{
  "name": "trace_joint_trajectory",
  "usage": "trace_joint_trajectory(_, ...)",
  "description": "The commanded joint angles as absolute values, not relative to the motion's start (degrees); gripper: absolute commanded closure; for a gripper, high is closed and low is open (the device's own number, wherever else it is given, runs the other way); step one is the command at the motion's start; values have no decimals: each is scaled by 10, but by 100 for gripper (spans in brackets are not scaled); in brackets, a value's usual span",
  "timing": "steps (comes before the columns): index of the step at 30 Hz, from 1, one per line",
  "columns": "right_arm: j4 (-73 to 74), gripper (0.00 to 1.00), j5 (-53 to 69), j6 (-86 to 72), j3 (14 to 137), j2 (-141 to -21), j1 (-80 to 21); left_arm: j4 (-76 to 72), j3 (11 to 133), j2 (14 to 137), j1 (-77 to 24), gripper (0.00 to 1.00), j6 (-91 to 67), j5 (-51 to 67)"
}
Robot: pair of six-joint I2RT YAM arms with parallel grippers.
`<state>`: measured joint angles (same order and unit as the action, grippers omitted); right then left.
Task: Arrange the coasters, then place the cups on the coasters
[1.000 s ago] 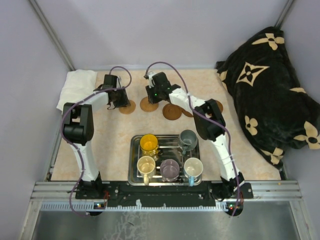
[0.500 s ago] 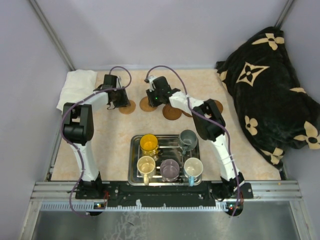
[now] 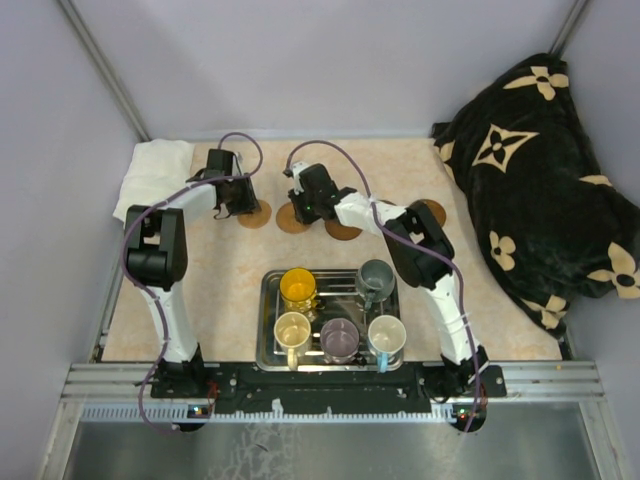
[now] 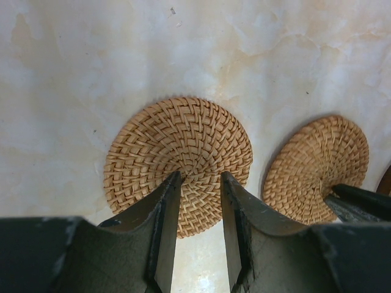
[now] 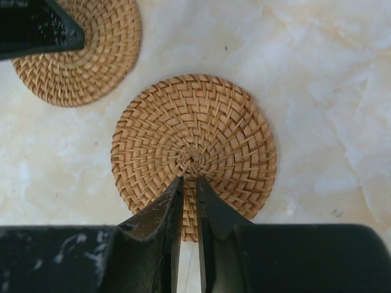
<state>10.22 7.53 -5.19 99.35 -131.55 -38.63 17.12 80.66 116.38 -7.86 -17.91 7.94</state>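
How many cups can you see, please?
5, in the steel tray: yellow cup, dark grey cup in the far row; cream cup, purple cup, white cup in the near row.

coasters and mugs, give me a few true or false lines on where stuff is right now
1. The yellow mug stands in the steel tray. True.
2. The cream mug stands on a coaster. False: it is in the tray too, and no coaster in view carries a mug.
3. The left gripper is over a woven coaster. True.
4. The right gripper is over the tray. False: it is over the neighbouring coaster, beyond the tray.
5. The white cloth lies at the far right corner. False: it lies at the far left corner.
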Motion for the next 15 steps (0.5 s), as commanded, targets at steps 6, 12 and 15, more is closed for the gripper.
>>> trace_joint_trajectory(6,201,85,24,-66,950,-1315,-399,184,764,1193,-71,60,-170,87)
trace_joint_trajectory(12,210,85,13,-67,996,-1341,-393,181,757,1185,-71,60,-172,80)
trace_joint_trajectory(15,223,85,10,-63,1033,-1365,-392,184,759,1185,-71,60,-172,81)
